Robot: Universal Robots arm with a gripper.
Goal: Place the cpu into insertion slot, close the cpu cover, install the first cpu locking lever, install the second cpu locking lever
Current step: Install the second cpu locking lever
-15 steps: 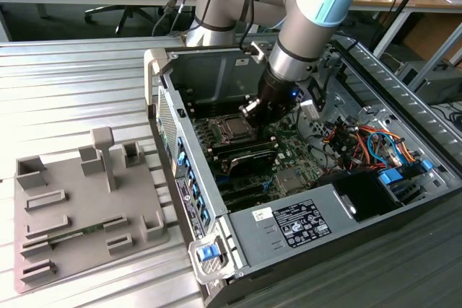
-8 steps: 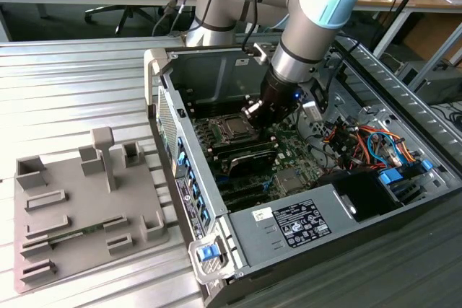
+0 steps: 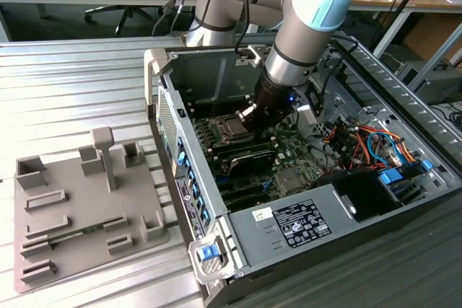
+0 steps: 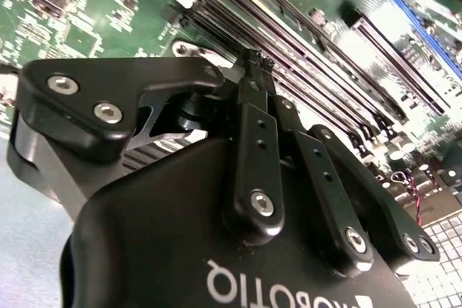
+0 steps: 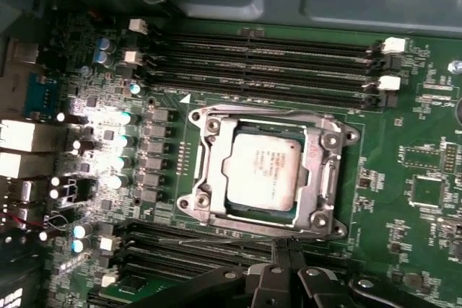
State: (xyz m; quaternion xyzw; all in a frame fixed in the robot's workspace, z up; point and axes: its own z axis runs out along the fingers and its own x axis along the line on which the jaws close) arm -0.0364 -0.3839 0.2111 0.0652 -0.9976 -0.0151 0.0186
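Observation:
The cpu, a flat square with a silver-grey top, lies in the insertion slot on the green motherboard. The silver cpu cover lies flat over it, framing the chip. A thin metal lever rod runs along the slot's edge on the gripper's side. My gripper is shut, its black fingertips together just beyond that edge, close to the rod's end. The second wrist view shows the fingertips meeting at my gripper above the memory slots. In the exterior view my gripper hangs inside the case beside the slot.
Long black memory slots flank the socket on two sides. The open computer case walls in the arm, with coloured cables and a power supply nearby. A grey fixture plate sits at the exterior view's left.

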